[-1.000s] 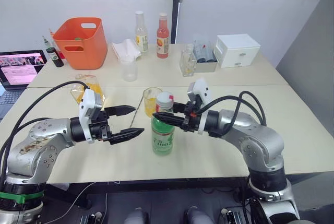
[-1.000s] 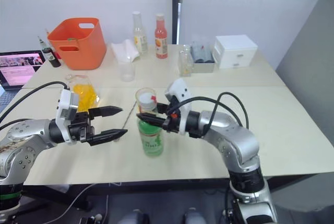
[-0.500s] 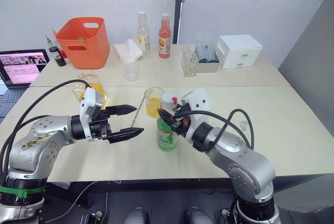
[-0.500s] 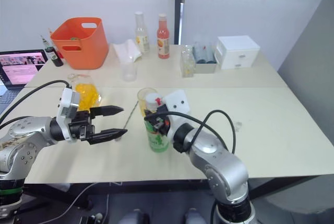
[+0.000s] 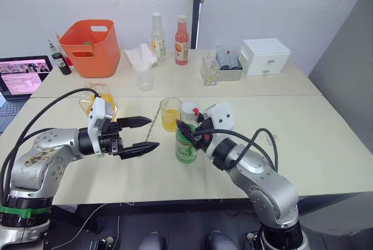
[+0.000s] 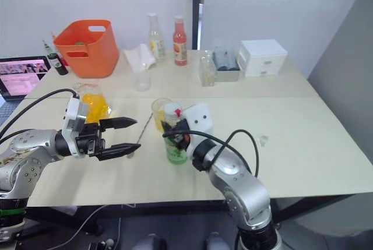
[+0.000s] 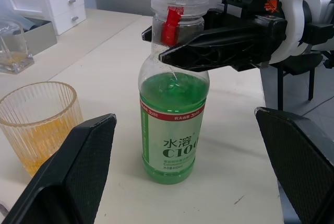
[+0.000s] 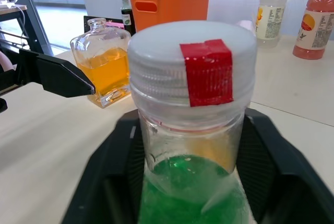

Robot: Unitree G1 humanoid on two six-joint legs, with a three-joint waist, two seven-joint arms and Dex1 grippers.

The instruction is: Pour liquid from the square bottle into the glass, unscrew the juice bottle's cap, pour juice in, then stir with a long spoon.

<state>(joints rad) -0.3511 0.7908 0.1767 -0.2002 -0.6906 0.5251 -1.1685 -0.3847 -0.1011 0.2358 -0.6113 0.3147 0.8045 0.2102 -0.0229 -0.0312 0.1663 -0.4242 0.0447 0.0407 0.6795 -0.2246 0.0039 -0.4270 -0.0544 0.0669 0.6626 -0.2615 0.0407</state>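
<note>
On the cream table (image 5: 326, 145), beside the glass (image 5: 170, 113), the juice bottle (image 5: 186, 139) is flanked at its neck by the right gripper's (image 7: 180, 44) unclosed fingers below the cap (image 8: 192, 59), while the left gripper (image 5: 141, 136) is held wide, so a low squeeze may tip it.

Left gripper (image 5: 141, 136) held level over the table, forearm pointing rightward, fingers spread wide apart, holding nothing. Right gripper (image 5: 187, 131) reaching leftward on a bent elbow, fingers straddling a bottle neck
</note>
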